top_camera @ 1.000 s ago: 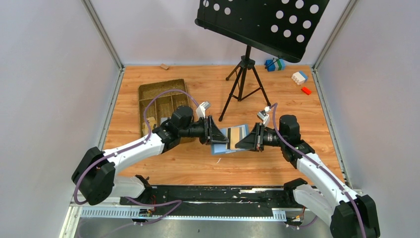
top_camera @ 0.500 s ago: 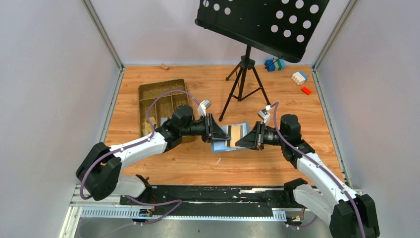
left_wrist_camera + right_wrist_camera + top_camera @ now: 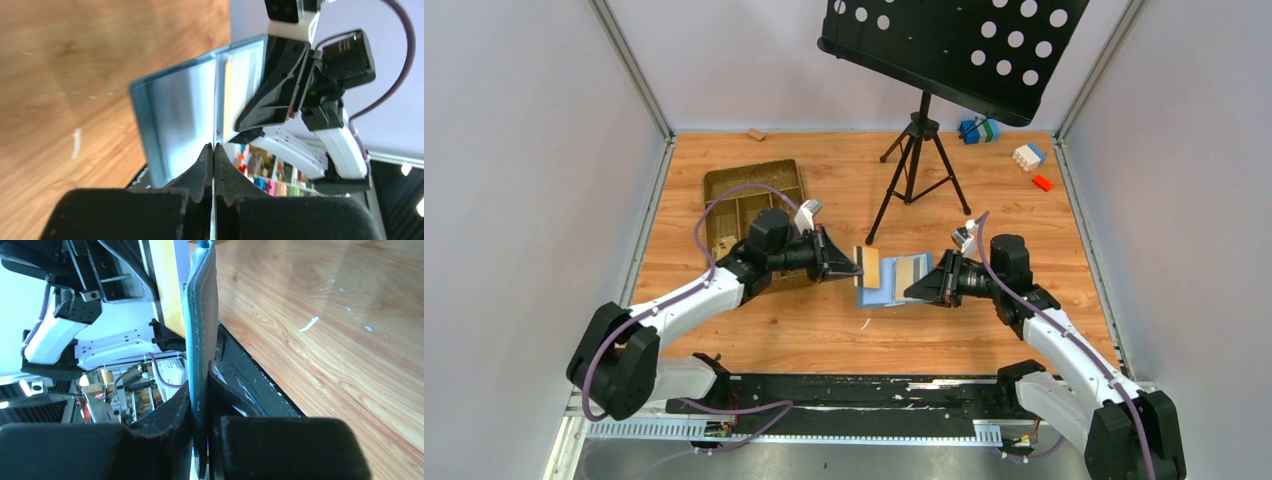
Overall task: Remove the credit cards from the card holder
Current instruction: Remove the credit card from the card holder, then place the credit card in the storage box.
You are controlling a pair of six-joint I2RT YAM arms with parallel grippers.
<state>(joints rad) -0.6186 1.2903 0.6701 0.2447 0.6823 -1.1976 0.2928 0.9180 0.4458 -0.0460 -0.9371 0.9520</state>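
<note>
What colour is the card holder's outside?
Blue; the card holder shows best in the left wrist view.

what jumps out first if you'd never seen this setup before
At the centre of the wooden table, an open blue card holder is worked from both sides. The right end effector clamps its right part, and the left end effector pinches a thin tan card at its left edge. Behind them a big black perforated music stand looms over the far side.
</note>
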